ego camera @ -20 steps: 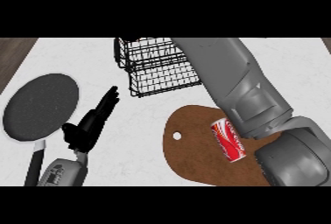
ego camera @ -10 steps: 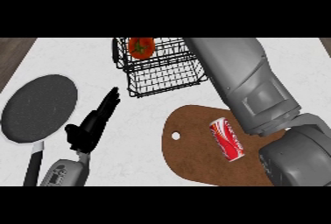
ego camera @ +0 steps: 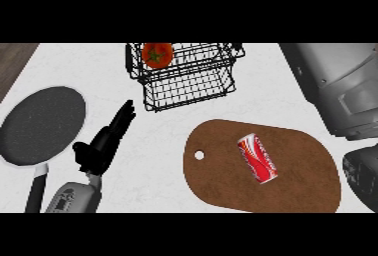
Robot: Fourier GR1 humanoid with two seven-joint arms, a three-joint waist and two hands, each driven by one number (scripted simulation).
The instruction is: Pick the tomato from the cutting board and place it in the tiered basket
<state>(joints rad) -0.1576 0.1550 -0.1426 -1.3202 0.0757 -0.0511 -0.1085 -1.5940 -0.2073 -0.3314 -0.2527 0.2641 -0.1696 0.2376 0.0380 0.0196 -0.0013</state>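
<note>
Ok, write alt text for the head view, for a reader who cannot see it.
A tomato sits in the black wire basket at the back. Nearer, a red can lies on the brown cutting board, and the left hand rests open beside a dark pan.

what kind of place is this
Most likely a kitchen counter: a black frying pan lies on the pale top, next to a wooden cutting board with a red soda can on it, and a wire tiered basket holds a tomato.
</note>
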